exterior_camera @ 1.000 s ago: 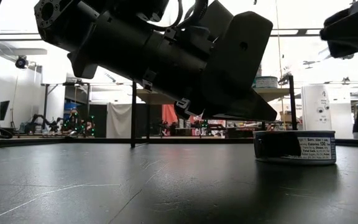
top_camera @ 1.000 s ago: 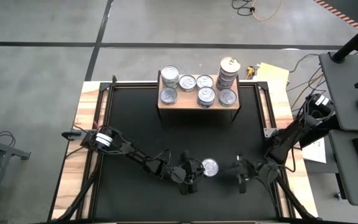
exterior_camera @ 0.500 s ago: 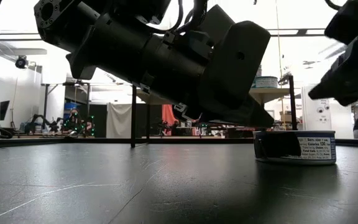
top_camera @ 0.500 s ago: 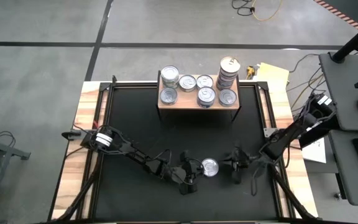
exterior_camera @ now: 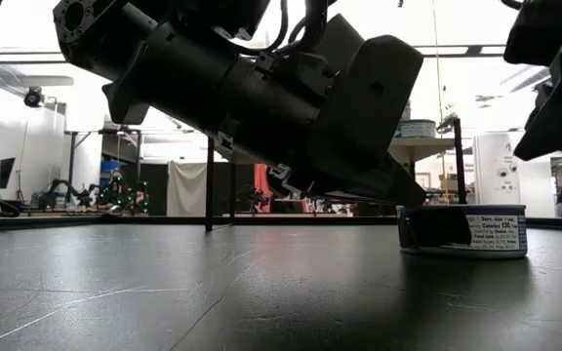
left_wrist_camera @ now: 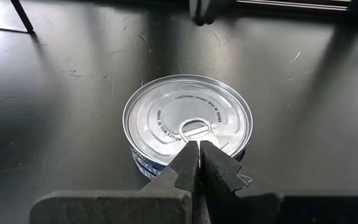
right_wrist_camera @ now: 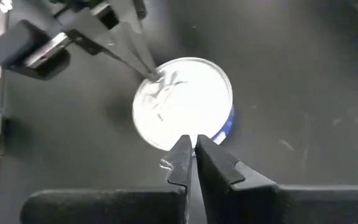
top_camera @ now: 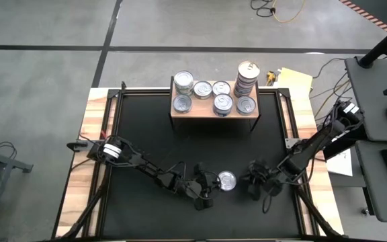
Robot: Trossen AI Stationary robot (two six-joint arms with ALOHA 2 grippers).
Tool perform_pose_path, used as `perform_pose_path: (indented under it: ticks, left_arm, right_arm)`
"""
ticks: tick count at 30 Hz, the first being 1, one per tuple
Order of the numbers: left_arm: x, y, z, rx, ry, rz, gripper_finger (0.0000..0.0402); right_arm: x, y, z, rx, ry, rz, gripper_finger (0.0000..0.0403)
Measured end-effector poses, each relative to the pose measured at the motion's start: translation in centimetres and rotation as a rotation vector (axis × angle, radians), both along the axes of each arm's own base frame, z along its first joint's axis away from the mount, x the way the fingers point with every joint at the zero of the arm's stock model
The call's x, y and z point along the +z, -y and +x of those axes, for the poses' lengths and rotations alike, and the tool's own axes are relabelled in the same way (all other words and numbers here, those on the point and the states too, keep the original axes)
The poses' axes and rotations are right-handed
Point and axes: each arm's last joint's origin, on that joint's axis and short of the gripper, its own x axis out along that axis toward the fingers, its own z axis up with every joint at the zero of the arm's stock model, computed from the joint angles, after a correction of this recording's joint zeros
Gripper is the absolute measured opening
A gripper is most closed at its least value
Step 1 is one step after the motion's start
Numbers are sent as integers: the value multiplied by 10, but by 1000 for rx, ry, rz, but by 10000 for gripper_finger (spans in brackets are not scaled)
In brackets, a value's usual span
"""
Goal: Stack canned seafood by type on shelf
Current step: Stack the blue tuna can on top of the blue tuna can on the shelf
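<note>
Silver-topped can sits alone on the black desk near the front edge, pull ring up, blue label on its side. Left claw has its fingers pressed together, tips just over the can's rim by the ring. Right claw is likewise closed, empty, tips at the opposite rim. Wooden shelf stands well apart at the desk's far side, carrying single cans, short stacks and one tall stack.

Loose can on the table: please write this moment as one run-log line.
loose can: on table | left end effector: shut, beside can | right end effector: shut, beside can
</note>
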Motion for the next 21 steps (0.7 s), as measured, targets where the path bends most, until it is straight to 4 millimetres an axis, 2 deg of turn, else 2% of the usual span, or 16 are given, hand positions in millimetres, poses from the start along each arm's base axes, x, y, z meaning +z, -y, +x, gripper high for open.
perform_pose_path:
  ticks: [5, 16, 21]
  left_arm:
    - [0, 2, -1, -3, -1, -14, 0]
    - [-1, 5, -2, -14, -5, -14, 0]
    - [-1, 6, -2, -16, -6, -13, 0]
  right_arm:
    - [3, -1, 1, 11, -3, 18, 46]
    - [3, 3, 4, -24, -5, 39, 191]
    - [1, 4, 6, -46, -7, 47, 227]
